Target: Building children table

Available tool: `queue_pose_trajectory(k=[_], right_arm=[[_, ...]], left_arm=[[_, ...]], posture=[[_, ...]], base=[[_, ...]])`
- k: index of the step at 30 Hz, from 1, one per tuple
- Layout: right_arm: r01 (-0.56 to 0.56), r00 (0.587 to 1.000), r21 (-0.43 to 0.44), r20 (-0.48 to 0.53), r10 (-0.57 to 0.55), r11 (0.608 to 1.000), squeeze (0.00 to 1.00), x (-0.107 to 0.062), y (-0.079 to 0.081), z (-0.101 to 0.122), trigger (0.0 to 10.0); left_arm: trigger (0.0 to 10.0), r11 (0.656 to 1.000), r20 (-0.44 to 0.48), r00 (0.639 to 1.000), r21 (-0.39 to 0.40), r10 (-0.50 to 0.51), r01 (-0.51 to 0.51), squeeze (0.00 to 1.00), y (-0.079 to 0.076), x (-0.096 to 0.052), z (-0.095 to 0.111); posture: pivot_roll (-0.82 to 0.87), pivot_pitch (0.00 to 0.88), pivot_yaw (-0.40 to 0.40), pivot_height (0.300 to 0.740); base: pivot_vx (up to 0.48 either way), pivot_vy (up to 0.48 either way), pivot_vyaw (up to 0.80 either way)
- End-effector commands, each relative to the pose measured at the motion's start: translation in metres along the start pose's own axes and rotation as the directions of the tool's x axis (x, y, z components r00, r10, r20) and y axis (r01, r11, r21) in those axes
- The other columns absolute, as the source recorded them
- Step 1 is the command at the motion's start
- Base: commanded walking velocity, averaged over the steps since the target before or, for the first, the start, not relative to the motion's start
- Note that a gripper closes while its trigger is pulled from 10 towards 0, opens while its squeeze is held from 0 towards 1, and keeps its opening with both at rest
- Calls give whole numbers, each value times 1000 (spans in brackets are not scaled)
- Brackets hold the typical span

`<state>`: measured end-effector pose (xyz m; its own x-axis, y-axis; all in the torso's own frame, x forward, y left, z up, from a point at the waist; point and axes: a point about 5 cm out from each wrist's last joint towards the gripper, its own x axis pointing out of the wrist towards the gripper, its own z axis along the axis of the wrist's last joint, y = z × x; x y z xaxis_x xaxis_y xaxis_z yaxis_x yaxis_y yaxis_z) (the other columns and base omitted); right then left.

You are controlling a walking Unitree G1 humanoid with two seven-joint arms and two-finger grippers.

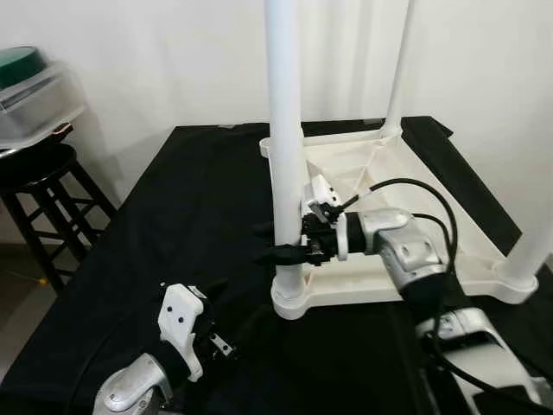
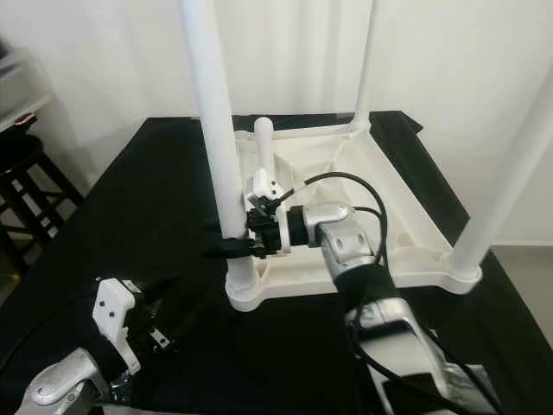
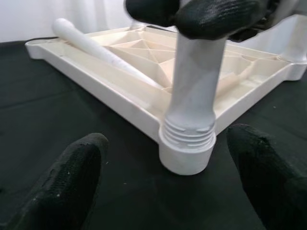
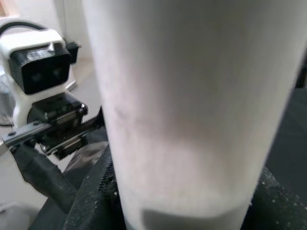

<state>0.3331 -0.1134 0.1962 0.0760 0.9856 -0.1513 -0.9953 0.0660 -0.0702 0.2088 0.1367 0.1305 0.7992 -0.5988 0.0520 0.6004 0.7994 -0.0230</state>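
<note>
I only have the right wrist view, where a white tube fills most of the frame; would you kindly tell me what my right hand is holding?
Observer: The right hand grips a white table leg standing upright in the near corner socket of the upturned tabletop.
Operator: Thank you. Are other legs fitted?
Observer: Two more stand in corners, and a fourth leg lies loose inside the tabletop.
Operator: And my left hand?
Observer: The left hand is open, low on the black cloth, facing that socket.

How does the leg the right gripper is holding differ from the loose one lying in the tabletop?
The held leg stands upright in the near corner socket of the upturned tabletop; the loose leg lies flat inside it. The right gripper is clamped on the held leg; nothing touches the loose leg. Both are white, round plastic legs.
</note>
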Motion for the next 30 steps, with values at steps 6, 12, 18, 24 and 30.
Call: queue_pose_trajectory(k=[6,12,18,24,30], right_arm=[[648,758,214,-267,-595,731,0,40,76,-71,0],[646,760,138,-208,-616,751,0,44,63,-59,0],[642,760,105,-219,-612,760,0,48,60,-57,9843],[461,883,153,20,-469,874,1000,48,43,-13,10000],[36,999,-47,-18,-37,998,0,31,30,-4,10000]], left_arm=[[10000,1000,4,1000,-14,10,-10,0,2,-6,2],[10000,1000,-8,1000,-21,-2,2,0,5,-5,0],[10000,1000,-8,1000,-21,-4,3,0,6,-4,0],[10000,1000,2,1000,-20,19,-19,0,6,-1,0],[10000,1000,5,1000,-25,9,-9,0,5,1,0]], posture=[[-16,85,58,740],[-41,64,74,740],[-38,56,72,740],[-33,36,69,740],[-31,45,77,740]], base=[[0,0,0],[0,0,0],[0,0,0],[0,0,0],[0,0,0]])
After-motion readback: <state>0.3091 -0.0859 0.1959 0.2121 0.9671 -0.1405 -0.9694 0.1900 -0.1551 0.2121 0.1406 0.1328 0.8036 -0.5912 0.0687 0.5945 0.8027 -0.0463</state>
